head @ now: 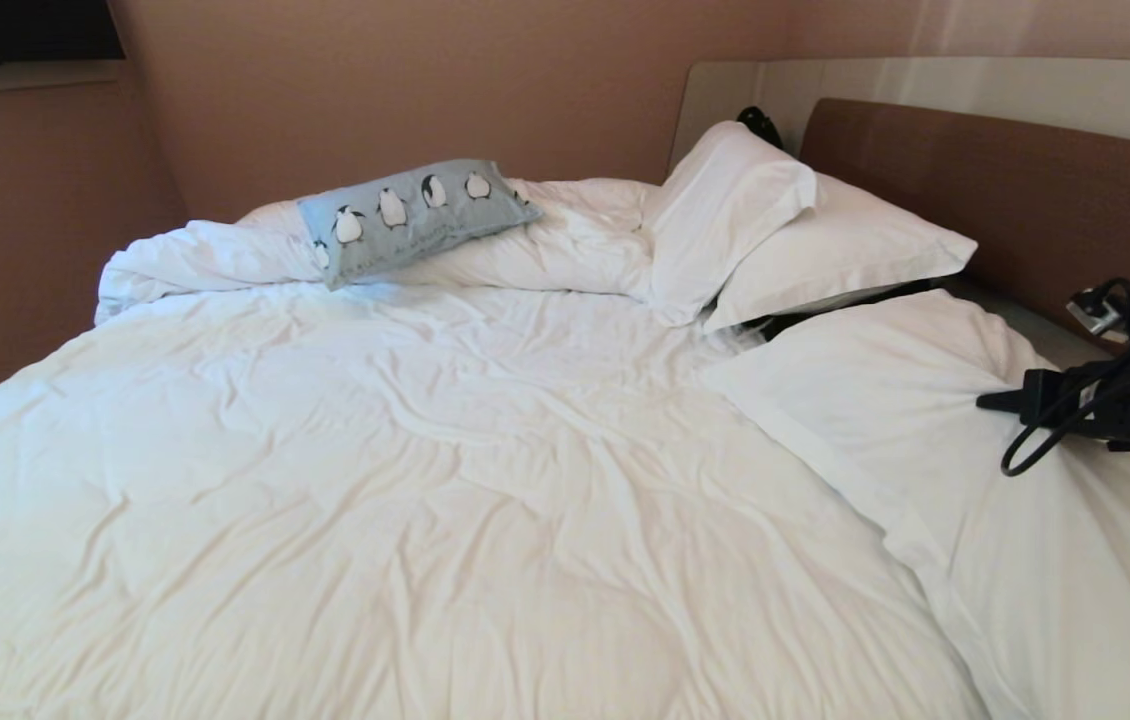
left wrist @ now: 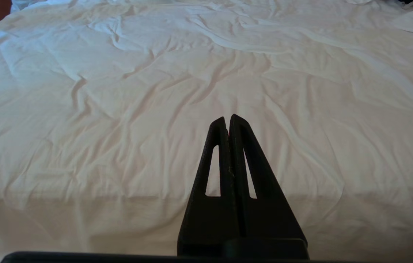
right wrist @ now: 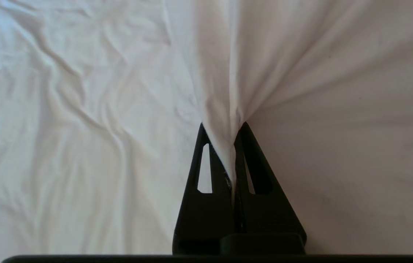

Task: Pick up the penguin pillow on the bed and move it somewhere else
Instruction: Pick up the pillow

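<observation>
One pinch noted: right gripper (right wrist: pixel 222 126) is clamped on a fold of white pillow (head: pixel 925 420), not the penguin pillow (head: pixel 415 220), which lies lengthwise across the bed's (head: pixel 375 480) far-left side, well apart. Left gripper (left wrist: pixel 227 118) closed, idle.

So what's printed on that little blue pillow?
Black-and-white penguins on the penguin pillow, best in the head view.

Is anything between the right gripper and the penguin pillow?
Yes. The right gripper is shut on white pillow fabric near the headboard, while the penguin pillow lies across the bed on the bunched duvet, untouched.
</observation>
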Available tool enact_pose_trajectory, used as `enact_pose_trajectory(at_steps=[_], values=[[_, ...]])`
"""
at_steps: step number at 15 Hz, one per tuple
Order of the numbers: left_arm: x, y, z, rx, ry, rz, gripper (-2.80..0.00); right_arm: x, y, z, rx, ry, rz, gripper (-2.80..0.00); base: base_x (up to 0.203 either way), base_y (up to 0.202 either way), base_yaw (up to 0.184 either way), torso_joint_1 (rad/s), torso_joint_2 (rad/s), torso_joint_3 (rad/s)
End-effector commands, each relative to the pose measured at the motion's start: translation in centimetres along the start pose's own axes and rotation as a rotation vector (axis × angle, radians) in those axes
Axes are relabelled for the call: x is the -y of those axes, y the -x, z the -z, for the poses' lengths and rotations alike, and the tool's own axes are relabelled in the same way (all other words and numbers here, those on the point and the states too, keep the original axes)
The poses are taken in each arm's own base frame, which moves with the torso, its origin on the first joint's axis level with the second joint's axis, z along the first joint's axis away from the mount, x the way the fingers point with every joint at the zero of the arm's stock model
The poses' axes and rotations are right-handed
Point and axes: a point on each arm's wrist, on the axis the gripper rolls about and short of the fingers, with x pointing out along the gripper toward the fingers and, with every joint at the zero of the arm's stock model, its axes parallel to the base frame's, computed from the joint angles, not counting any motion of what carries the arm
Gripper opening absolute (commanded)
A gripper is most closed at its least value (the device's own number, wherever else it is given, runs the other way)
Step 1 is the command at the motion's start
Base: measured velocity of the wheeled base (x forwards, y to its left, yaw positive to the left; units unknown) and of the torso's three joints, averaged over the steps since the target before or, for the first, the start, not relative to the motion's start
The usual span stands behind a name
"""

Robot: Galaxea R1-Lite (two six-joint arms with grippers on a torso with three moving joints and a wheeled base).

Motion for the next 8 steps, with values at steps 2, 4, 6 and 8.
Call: enact_pose_trajectory(at_steps=[2,4,6,8], values=[[0.0,0.0,0.0,0.0,0.0,0.0,-2.8,-1.6,1.9,-1.9,0.064,-0.109,-0.066,-2.8,0.0,0.0,0.0,0.0,0.0,0.0],[0.0,0.0,0.0,0.0,0.0,0.0,-2.8,-2.3,3.0,-3.0,0.084,-0.183,-0.119,-2.8,0.0,0.0,0.0,0.0,0.0,0.0],[0.0,0.0,0.0,0.0,0.0,0.0,-2.8,-2.9,3.9,-4.1,0.081,-0.276,-0.151,-2.8,0.0,0.0,0.0,0.0,0.0,0.0],[0.0,0.0,0.0,0.0,0.0,0.0,-2.8,-3.4,4.3,-4.6,0.037,-0.374,-0.299,-2.8,0.0,0.0,0.0,0.0,0.0,0.0]])
